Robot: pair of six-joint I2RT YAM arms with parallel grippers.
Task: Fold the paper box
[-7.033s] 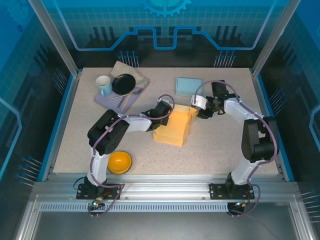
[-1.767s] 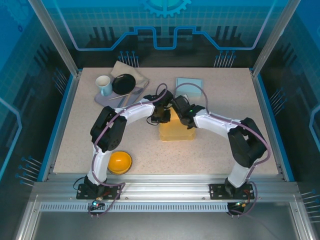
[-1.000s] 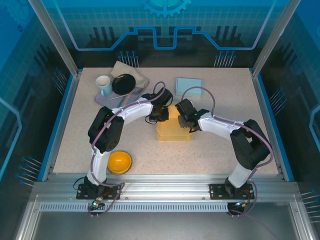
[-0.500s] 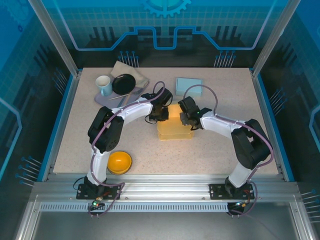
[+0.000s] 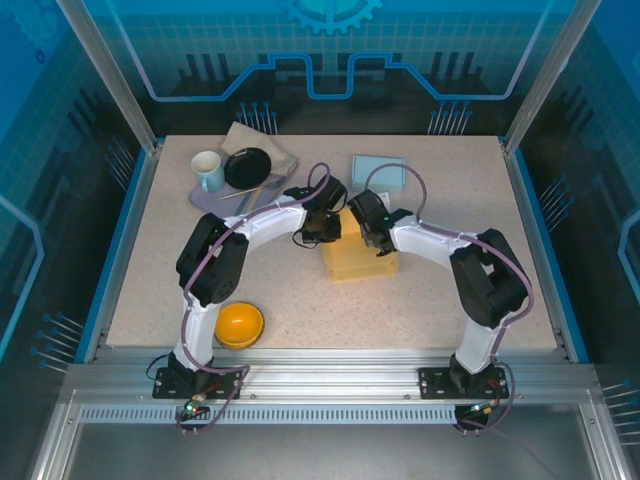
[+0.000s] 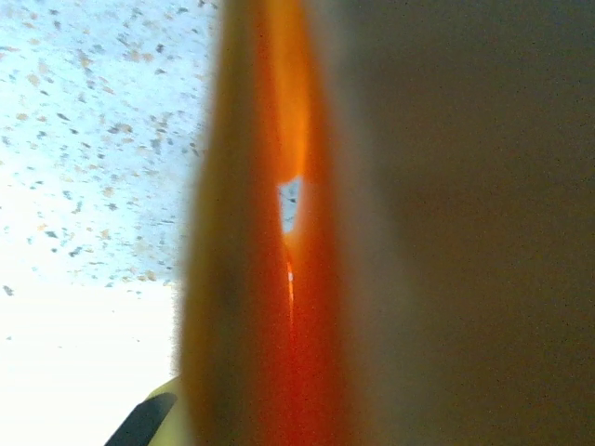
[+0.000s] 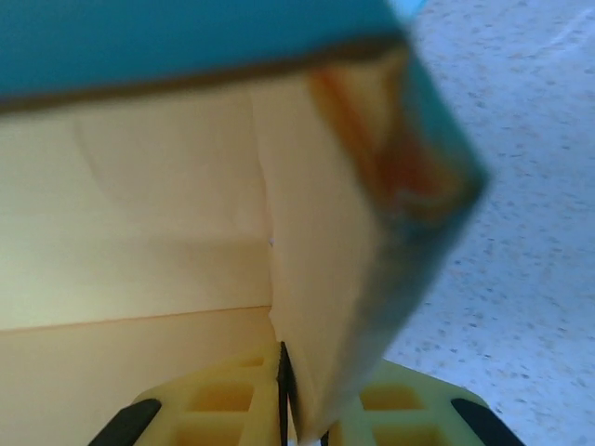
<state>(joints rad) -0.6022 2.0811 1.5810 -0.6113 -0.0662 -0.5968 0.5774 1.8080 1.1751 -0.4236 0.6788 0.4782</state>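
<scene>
The yellow paper box (image 5: 362, 262) stands partly folded at the middle of the table. My left gripper (image 5: 328, 228) is at its far left wall. In the left wrist view the blurred orange-yellow paper (image 6: 279, 279) runs straight down the middle, right against the camera, and hides the jaws; they are shut on it. My right gripper (image 5: 378, 238) is at the box's far right corner. In the right wrist view its yellow fingers (image 7: 232, 409) are shut on a thin upright wall of the paper box (image 7: 325, 279), with the pale inner panels (image 7: 139, 232) behind.
At the back left a purple tray (image 5: 215, 198) carries a white and blue cup (image 5: 208, 170), a black dish (image 5: 247, 167) and cutlery, beside a beige cloth (image 5: 270, 140). A pale blue pad (image 5: 378, 171) lies behind the box. An orange bowl (image 5: 240, 324) sits near the left arm's base.
The right gripper has shifted toward the box's far right corner and closed on its wall. The box has drawn in narrower and moved slightly right. The left gripper has risen and shifted slightly.
</scene>
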